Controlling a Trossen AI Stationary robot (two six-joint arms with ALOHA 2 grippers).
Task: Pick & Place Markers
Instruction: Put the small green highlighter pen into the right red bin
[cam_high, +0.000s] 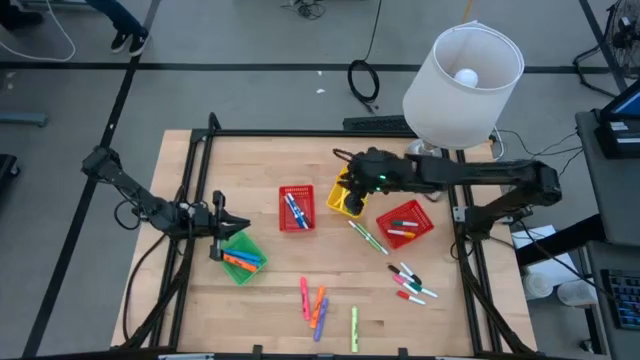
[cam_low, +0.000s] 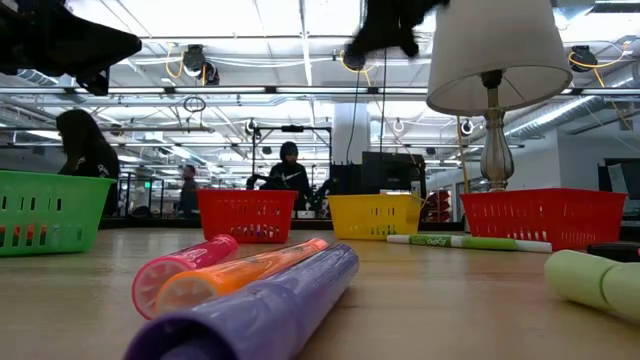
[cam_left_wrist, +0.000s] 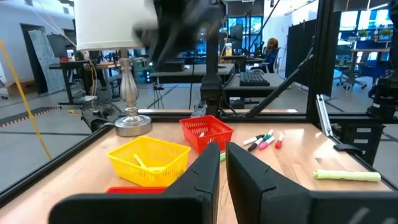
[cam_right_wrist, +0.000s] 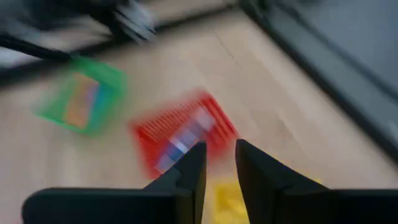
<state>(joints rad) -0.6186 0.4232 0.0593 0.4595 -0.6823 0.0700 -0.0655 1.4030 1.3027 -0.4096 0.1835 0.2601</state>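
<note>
Overhead, the wooden bench is seen with four small mesh baskets across its middle: a green basket at centre left holding orange and blue markers, a red basket near the middle with blue and white pens, a yellow basket just right of it, and a second red basket at centre right with a few pens inside. Loose markers lie scattered in the lower half of the frame: a pink, orange and purple group at lower centre, a single yellow-green highlighter just right of them, a small cluster of red, pink and green pens at lower right, and a green-and-white pen between the yellow basket and the right red basket. The right pincer is held above the yellow basket; its fingers are seen close together with a narrow gap, and nothing is seen between them. The left pincer is parked at centre left, just above the green basket, with its fingers nearly touching and empty. A white lamp stands at the upper right edge of the bench. In the level view, people are visible in the room behind.
</note>
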